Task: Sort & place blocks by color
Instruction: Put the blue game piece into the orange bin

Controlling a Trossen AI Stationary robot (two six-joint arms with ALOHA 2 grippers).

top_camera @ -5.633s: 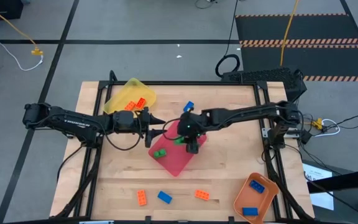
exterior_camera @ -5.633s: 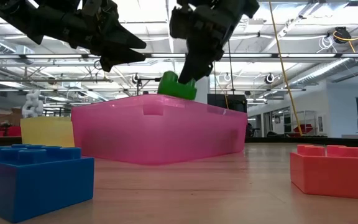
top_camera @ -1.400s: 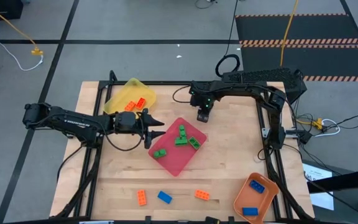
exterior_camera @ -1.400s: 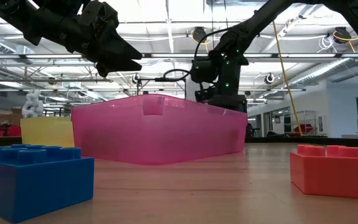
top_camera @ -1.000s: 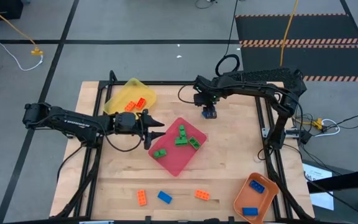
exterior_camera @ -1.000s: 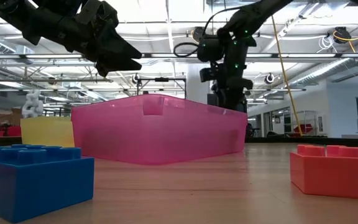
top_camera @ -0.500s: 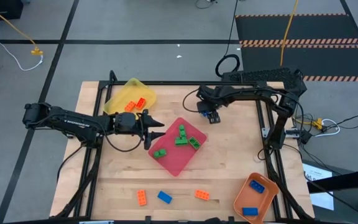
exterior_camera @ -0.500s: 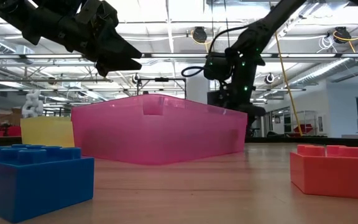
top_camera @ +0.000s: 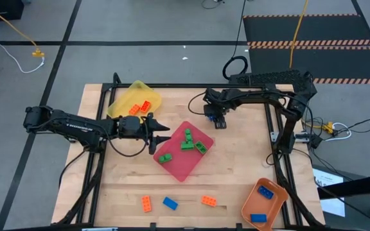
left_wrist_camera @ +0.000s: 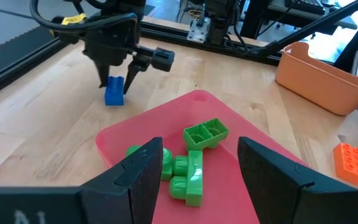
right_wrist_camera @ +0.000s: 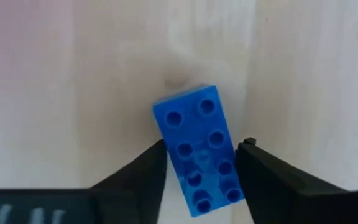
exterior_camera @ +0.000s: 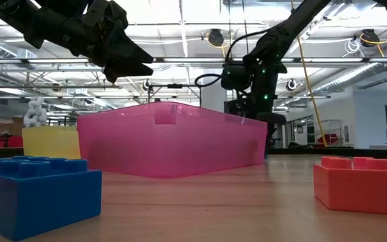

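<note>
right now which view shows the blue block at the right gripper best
The right wrist view: the blue block lies in the middle of it, studs up, between the right gripper fingers. The left wrist view shows it smaller; the high view barely; the low view hides it.

Premises: an industrial robotics lab or workshop hall. Grey concrete floor [top_camera: 140,25] with hazard-striped matting [top_camera: 313,43], loose cables [top_camera: 18,38], an open ceiling of trusses and strip lights [exterior_camera: 180,60], and a framed wooden counter [top_camera: 236,173] on the floor.

Right hand [top_camera: 219,122] low, fingers straddling; left hand [top_camera: 161,133] raised, fingers apart.
</note>
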